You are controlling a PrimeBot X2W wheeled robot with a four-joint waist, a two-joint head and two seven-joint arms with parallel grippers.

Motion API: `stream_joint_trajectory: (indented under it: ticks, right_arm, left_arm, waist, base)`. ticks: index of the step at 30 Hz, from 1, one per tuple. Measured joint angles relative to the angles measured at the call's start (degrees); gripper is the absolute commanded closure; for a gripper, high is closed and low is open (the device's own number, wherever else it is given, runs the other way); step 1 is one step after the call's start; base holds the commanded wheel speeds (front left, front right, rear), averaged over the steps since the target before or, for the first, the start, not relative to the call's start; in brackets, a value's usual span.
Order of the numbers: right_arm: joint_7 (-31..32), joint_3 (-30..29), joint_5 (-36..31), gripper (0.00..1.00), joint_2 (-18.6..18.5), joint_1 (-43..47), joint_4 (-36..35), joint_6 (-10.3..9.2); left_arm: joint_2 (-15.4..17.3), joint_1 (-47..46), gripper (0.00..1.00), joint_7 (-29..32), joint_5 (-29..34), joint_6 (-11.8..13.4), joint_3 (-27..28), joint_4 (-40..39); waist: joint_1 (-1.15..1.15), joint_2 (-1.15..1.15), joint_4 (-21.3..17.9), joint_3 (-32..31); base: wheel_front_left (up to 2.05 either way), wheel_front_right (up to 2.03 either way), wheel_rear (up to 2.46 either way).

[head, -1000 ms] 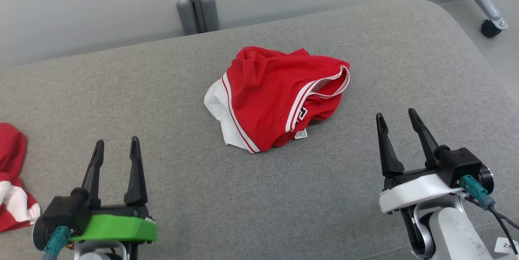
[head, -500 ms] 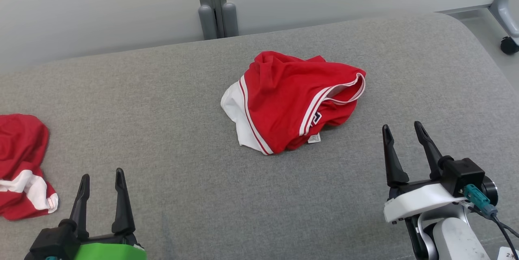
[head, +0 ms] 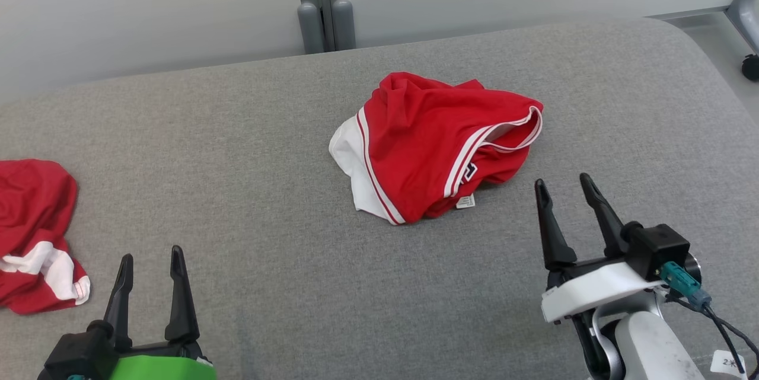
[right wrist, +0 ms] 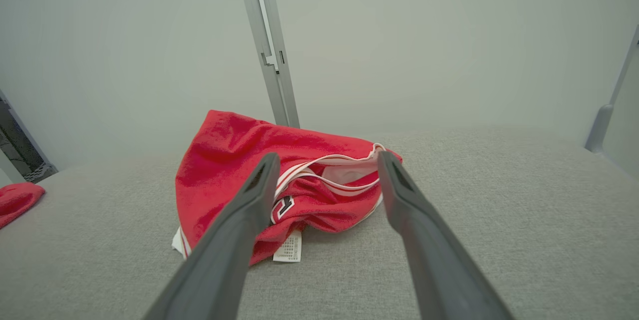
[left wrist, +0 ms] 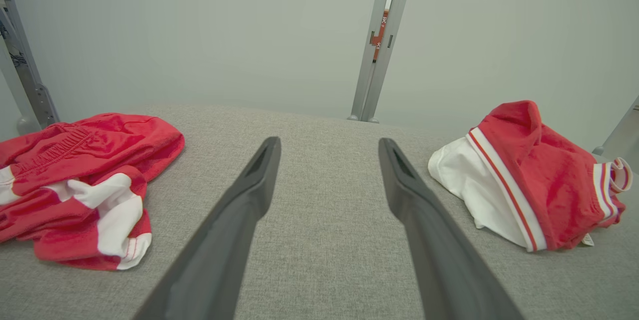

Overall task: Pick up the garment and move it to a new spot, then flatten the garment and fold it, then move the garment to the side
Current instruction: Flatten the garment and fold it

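A crumpled red garment (head: pixel 433 143) with white trim and a white tag lies in a heap mid-table; it shows at the right of the left wrist view (left wrist: pixel 539 185) and straight ahead in the right wrist view (right wrist: pixel 239 160). My right gripper (head: pixel 563 185) stands open just to the garment's lower right, apart from it, and its fingers (right wrist: pixel 327 160) frame the cloth's neckline. At the lower left, well away from the garment, my left gripper (head: pixel 151 255) is open over bare table (left wrist: pixel 327 143).
A second red and white garment (head: pixel 32 232) lies at the table's left edge (left wrist: pixel 75 180). The grey fabric table (head: pixel 296 285) ends at a rounded corner on the right. A grey post (head: pixel 323 0) and pale wall stand behind.
The head camera has turned, shifting the whole picture right. My left gripper has dropped lower in view, and the right gripper has edged toward the garment. The garment lies as before.
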Motion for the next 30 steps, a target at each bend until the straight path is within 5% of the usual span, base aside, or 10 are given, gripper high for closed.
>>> stream_joint_trajectory:
  ticks: [6,12,20,30]
  right_arm:
    - [4.4,6.7,5.3,0.0,0.1,-6.5,4.2,0.0]
    - [9.5,11.5,7.6,0.0,0.0,-14.5,16.3,0.0]
    - [8.5,13.3,10.5,0.0,0.0,-19.9,27.9,0.01]
    - [4.7,19.3,14.4,0.0,0.0,-24.0,33.8,0.0]
  left_arm:
    - [0.0,-0.1,0.0,0.0,-0.3,0.2,-1.4,-0.4]
    - [-0.1,-1.6,0.0,0.0,0.4,0.2,-3.4,-0.9]
    - [-0.1,-3.2,0.0,0.0,0.3,0.2,-4.1,-0.9]
    - [-0.1,-4.2,0.0,0.0,0.1,-0.1,-4.3,0.0]
  waist:
    - [0.0,0.0,0.4,1.1]
    - [0.0,0.0,2.1,2.4]
    - [0.0,0.0,4.6,4.7]
    - [0.0,0.0,5.8,6.2]
  base:
    - [0.0,0.0,0.0]
    - [0.0,0.0,0.0]
    - [0.0,0.0,0.0]
    - [0.0,0.0,0.0]
